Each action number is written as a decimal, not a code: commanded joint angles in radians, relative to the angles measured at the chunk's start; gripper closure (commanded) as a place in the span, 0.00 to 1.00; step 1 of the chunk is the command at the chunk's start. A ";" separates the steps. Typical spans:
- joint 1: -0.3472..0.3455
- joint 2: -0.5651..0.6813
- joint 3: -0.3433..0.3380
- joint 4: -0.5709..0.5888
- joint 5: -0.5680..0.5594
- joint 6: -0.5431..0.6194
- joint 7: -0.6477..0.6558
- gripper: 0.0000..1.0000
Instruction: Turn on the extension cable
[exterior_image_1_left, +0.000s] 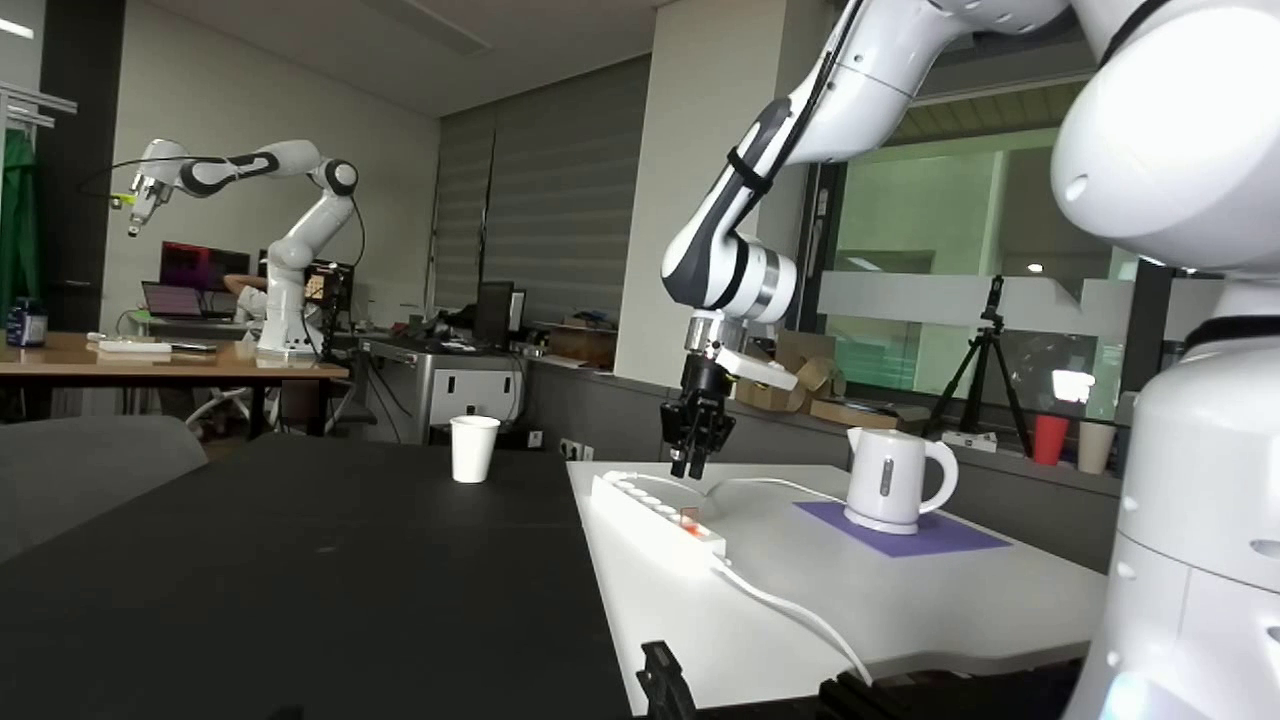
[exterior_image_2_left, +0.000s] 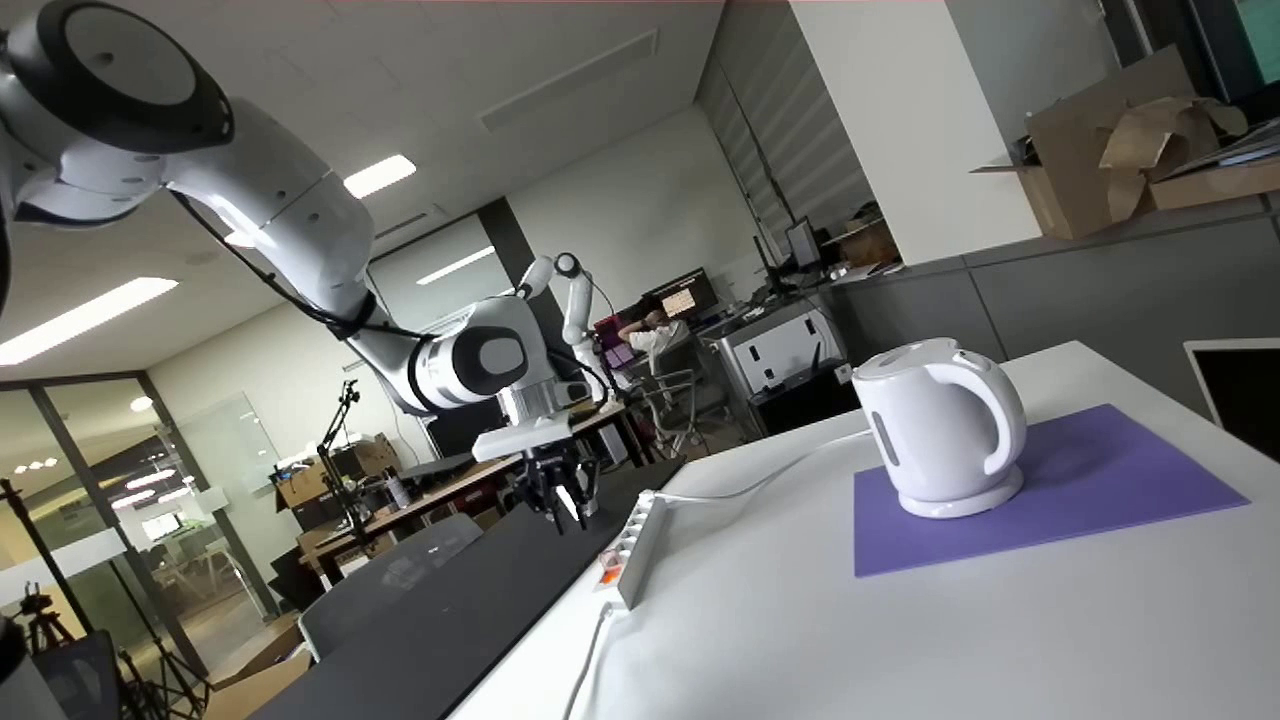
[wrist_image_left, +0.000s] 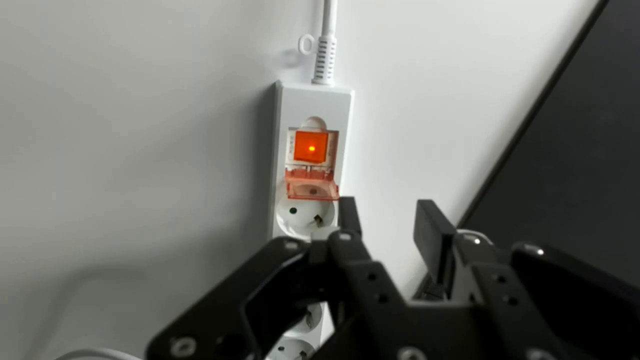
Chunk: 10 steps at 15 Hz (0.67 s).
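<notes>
There lies the extension cable (wrist_image_left: 304, 219) on the white desk (wrist_image_left: 175, 125), switch (wrist_image_left: 307, 145) glowing orange in the wrist view; fingers (wrist_image_left: 433, 235), parted partway, gripping nothing, hang between the switch's four and five o'clock!

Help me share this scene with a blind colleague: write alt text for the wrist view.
A white power strip lies on a white tabletop, its orange switch bearing a bright spot and the translucent red cover flipped open. At the picture's bottom, the black gripper, jaws apart, partly hides the power strip.
</notes>
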 joint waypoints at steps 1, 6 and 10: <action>0.059 -0.039 -0.062 -0.026 -0.077 -0.004 0.071 0.32; 0.113 -0.051 -0.121 -0.038 -0.165 0.029 0.152 0.00; 0.104 -0.021 -0.112 -0.013 -0.170 0.024 0.130 0.00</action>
